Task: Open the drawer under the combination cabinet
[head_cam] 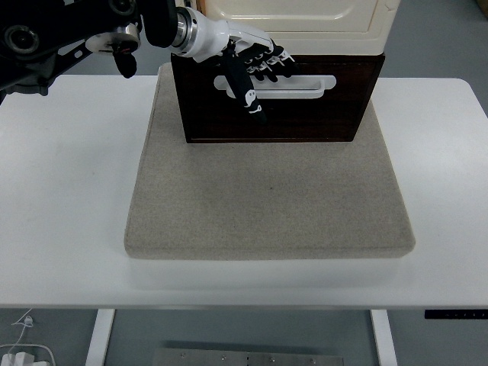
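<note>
The combination cabinet [305, 19] stands at the back of the table, cream on top. Under it is a dark brown drawer [320, 118] with a white loop handle [305, 85] across its front. My left hand [255, 80] comes in from the upper left. Its black-and-white fingers [267, 65] are open just above the left part of the handle, and the thumb hangs down across the handle's front. The drawer front sits close under the cabinet body; I cannot tell whether it is pulled out at all. The right arm is out of view.
The cabinet stands on a thick grey-beige mat [267, 198] that covers the middle of the white table [61, 191]. The mat's front edge lies well short of the table's near edge. A cable and a power strip [23, 352] lie on the floor at the lower left.
</note>
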